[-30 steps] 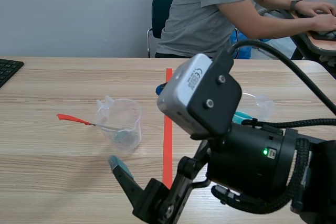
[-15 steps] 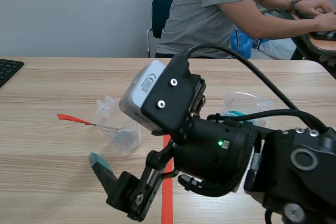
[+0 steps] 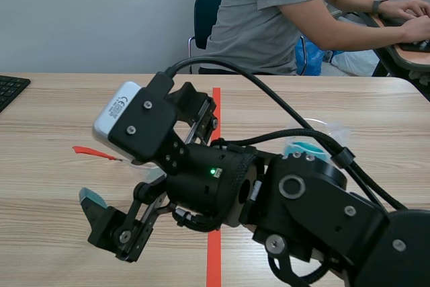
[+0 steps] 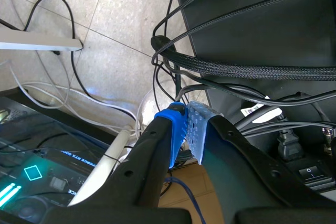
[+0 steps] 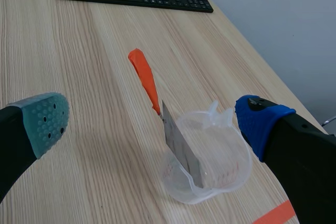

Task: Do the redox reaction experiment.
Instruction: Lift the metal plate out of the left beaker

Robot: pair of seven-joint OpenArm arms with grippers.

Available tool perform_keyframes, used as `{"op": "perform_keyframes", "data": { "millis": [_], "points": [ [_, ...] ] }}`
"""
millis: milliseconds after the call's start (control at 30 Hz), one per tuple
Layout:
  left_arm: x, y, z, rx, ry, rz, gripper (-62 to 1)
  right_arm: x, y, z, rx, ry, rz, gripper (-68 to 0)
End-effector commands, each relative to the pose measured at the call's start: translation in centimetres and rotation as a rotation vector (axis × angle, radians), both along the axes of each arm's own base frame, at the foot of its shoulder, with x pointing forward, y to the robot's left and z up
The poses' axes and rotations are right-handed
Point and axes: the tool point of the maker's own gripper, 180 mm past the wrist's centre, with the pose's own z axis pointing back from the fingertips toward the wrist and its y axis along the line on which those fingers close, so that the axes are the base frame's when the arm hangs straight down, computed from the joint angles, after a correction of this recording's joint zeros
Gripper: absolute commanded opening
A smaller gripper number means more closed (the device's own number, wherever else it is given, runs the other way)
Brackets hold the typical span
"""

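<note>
- Right wrist view: right gripper (image 5: 152,124) spread wide and empty; beaker (image 5: 207,156) ahead at one o'clock, spatula (image 5: 149,87) leaning out toward eleven. Seemingly the approach; next, centre and close.
- Left wrist view: left gripper (image 4: 188,127) pinched on nothing, over cables (image 4: 236,68).
- Scene view: right arm (image 3: 302,199) hides most of the beaker.

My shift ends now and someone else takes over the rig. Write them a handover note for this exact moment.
Left gripper: shut on nothing, off the table, pointing at floor cables.
Right gripper: open, empty, with the clear beaker just ahead of its fingers.
The orange-handled spatula leans in that beaker, blade inside. A second beaker with teal contents stands partly hidden behind the right arm.
Done: spatula is in the beaker.
Left: probably grasping the beaker or the spatula; no reaction visible.
</note>
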Motion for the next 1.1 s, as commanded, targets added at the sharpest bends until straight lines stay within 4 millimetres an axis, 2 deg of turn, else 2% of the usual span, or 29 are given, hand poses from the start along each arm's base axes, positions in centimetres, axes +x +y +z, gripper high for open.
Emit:
{"op": "perform_keyframes", "data": {
  "millis": [0, 300, 500, 700, 867, 1067],
  "points": [
    [0.1, 0.2, 0.3, 0.0, -0.014, 0.005, -59.1, 0.8, 0.4, 1.2, 0.025, -0.032, -0.003, 0.4],
    [0.1, 0.2, 0.3, -0.001, -0.014, 0.005, -59.1, 3.0, 1.9, 0.2, 0.002, -0.027, -0.039, 0.4],
    [0.1, 0.2, 0.3, 0.0, -0.013, 0.006, -59.1, 4.3, 2.2, 0.0, -0.005, -0.034, -0.057, 0.4],
    [0.1, 0.1, 0.3, -0.001, -0.013, 0.006, -59.1, 4.9, 2.0, 0.7, 0.009, -0.06, -0.077, -17.2],
    [0.1, 0.2, 0.3, 0.0, -0.013, 0.006, -59.1, 5.1, 2.1, 1.6, 0.05, -0.089, -0.08, -25.8],
    [0.1, 0.2, 0.3, 0.0, -0.013, 0.006, -59.1, 5.0, 1.9, 1.8, 0.061, -0.099, -0.074, -36.8]
  ]
}}
